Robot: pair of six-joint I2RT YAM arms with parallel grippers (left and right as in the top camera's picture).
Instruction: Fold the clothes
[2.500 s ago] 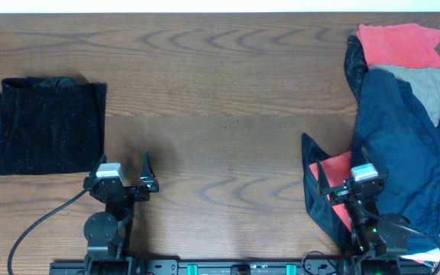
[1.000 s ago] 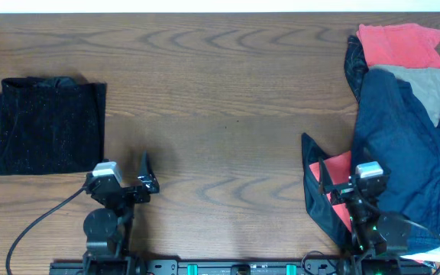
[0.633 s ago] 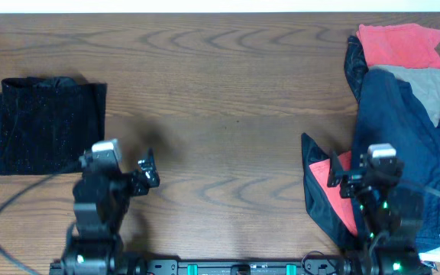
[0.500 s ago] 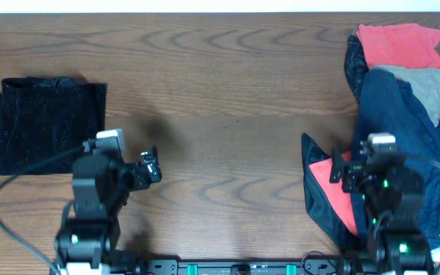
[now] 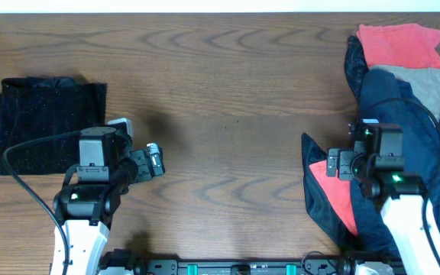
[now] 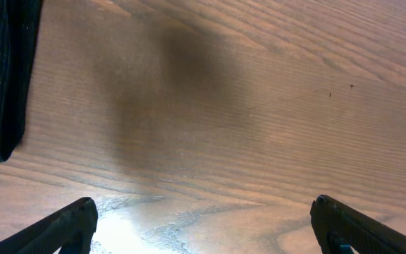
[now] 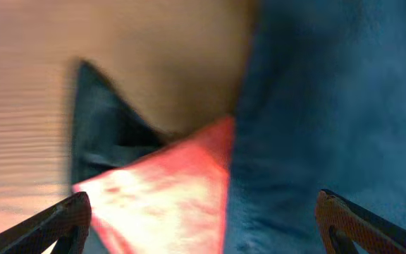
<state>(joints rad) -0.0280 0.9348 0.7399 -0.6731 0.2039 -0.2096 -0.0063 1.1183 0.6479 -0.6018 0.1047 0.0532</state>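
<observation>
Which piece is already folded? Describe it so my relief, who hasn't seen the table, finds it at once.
On the wooden table, go to the far left end, opposite the heap of clothes on the right. There a black garment lies flat as a squared-off rectangle. It alone lies apart and tidy; the rest is a rumpled blue, red and tan pile.

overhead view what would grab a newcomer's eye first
The big navy garment sprawled at the right edge, in a jumble with a bright red cloth at the far corner. Then the neatly folded black garment, alone on the left side of the wooden table.
</observation>
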